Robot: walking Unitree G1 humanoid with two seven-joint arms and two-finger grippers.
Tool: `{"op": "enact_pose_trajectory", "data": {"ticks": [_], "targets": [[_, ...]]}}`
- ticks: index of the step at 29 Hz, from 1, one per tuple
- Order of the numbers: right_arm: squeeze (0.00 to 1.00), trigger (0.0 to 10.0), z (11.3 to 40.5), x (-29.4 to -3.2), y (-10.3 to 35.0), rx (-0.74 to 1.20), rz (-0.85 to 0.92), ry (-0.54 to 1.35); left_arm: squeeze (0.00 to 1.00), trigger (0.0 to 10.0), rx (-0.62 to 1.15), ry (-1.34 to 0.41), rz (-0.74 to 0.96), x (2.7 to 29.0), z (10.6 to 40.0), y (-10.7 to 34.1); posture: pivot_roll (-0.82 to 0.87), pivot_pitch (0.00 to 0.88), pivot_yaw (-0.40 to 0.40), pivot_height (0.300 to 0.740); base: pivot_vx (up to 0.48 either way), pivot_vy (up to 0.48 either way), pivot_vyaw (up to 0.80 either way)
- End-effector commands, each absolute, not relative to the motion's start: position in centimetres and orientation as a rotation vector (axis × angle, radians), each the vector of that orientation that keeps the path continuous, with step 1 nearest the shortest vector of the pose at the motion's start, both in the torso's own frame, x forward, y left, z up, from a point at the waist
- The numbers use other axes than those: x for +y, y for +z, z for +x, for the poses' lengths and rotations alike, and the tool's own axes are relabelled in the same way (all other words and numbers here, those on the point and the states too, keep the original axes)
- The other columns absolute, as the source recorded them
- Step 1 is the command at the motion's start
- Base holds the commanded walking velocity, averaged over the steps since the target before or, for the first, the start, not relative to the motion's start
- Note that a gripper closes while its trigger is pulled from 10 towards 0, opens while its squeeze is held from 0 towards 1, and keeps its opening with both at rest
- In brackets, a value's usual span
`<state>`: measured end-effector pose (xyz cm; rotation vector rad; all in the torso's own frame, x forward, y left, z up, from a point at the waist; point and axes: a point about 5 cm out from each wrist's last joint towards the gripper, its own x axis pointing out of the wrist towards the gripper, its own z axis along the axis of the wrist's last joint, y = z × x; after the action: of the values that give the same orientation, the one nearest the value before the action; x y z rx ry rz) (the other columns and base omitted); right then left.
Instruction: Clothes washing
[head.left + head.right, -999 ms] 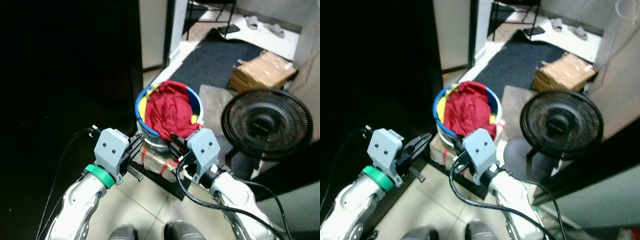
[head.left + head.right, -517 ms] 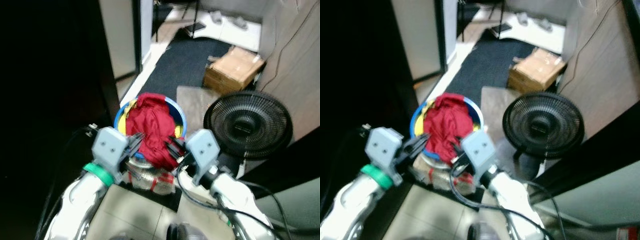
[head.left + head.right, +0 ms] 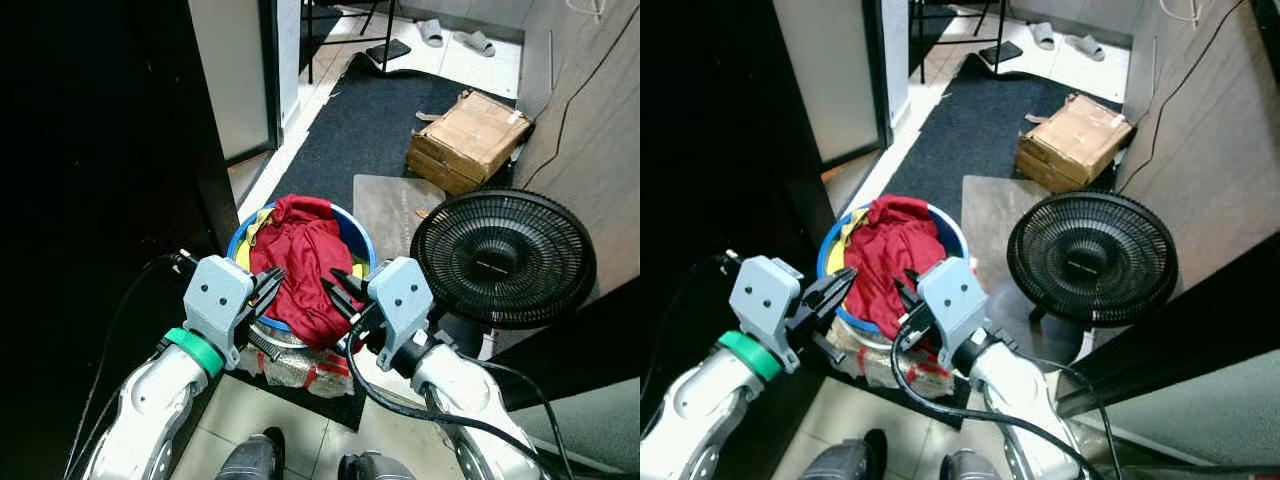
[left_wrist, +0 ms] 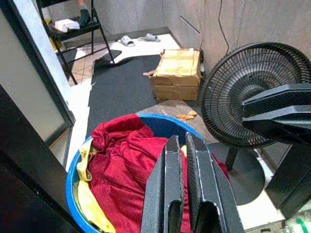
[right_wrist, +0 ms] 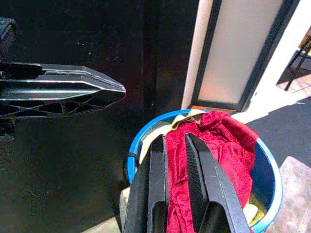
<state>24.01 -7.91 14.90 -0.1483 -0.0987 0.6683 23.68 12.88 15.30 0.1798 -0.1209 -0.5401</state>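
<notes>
From the head cameras, both arms are reaching forward over a blue tub (image 3: 352, 228) heaped with a red cloth (image 3: 300, 268). The left pincer (image 3: 268, 285) is hovering near the tub's near-left rim and the right pincer (image 3: 337, 288) near its near-right rim, each with the cloth just ahead of its tips. A fan (image 3: 503, 258) is standing close outboard of the right pincer, and a box (image 3: 468, 140) is lying well beyond it.

Along the left wrist, the fingers (image 4: 167, 194) are lying nearly together, a thin slit between them, gripping nothing; the cloth is sitting beyond them, a yellow cloth (image 4: 90, 199) peeping out beside it.

Along the right wrist, the fingers (image 5: 158, 194) are likewise almost closed and empty, pointing at the cloth.

Risk, as I judge it: pincers this narrow may only prod the cloth instead of catching it, and a wide right swing could be knocking the fan.
</notes>
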Motion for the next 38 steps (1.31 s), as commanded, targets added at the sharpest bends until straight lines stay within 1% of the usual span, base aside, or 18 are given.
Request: {"op": "enact_pose_trajectory", "data": {"ticks": [1,25,29,30,31,33,34,35,36,38], "targets": [[0.00,10.0,23.8,-8.0,14.5,-0.079,-0.139,0.669,0.00,10.0,-0.101,-0.542,0.180,12.9,23.5,14.9,-0.04,0.103,0.043,0.740,0.000,0.000,0.00],[0.00,10.0,23.8,-7.9,14.3,-0.070,-0.136,0.676,0.00,10.0,-0.090,-0.531,0.190,13.0,23.4,14.7,-0.04,0.084,0.044,0.740,0.000,0.000,0.00],[0.00,10.0,24.0,-8.2,14.3,-0.052,-0.086,0.652,0.00,10.0,-0.072,-0.508,0.195,13.5,23.7,14.9,-0.04,0.081,0.043,0.740,0.000,0.000,0.00],[0.00,10.0,24.5,-8.6,14.3,-0.028,-0.038,0.618,0.00,10.0,-0.068,-0.462,0.194,14.2,24.2,15.2,-0.04,0.084,0.045,0.740,0.000,0.000,0.00],[0.00,10.0,24.5,-8.6,14.3,-0.028,-0.038,0.618,0.00,10.0,-0.068,-0.462,0.194,14.2,24.2,15.2,-0.04,0.084,0.045,0.740,0.000,0.000,0.00],[0.00,10.0,26.6,-9.9,15.0,-0.039,0.034,0.478,0.00,10.0,-0.092,-0.372,0.218,15.6,25.6,16.1,-0.03,0.079,0.046,0.740,0.000,0.000,0.00],[0.00,10.0,27.7,-10.6,15.2,-0.050,0.030,0.409,0.00,10.0,-0.106,-0.322,0.238,16.3,26.5,16.4,-0.03,0.076,0.047,0.740,0.000,0.000,0.00],[0.00,10.0,27.7,-10.6,15.2,-0.050,0.030,0.409,0.00,10.0,-0.106,-0.322,0.238,16.3,26.5,16.4,-0.03,0.076,0.047,0.740,0.000,0.000,0.00],[0.00,10.0,28.5,-11.0,15.3,-0.059,0.009,0.369,0.00,10.0,-0.113,-0.292,0.254,16.8,27.1,16.5,-0.03,0.072,0.047,0.740,0.000,0.000,0.00],[0.00,10.0,28.5,-11.0,15.3,-0.059,0.009,0.369,0.00,10.0,-0.113,-0.292,0.254,16.8,27.1,16.5,-0.03,0.072,0.047,0.740,0.000,0.000,0.00]]}}
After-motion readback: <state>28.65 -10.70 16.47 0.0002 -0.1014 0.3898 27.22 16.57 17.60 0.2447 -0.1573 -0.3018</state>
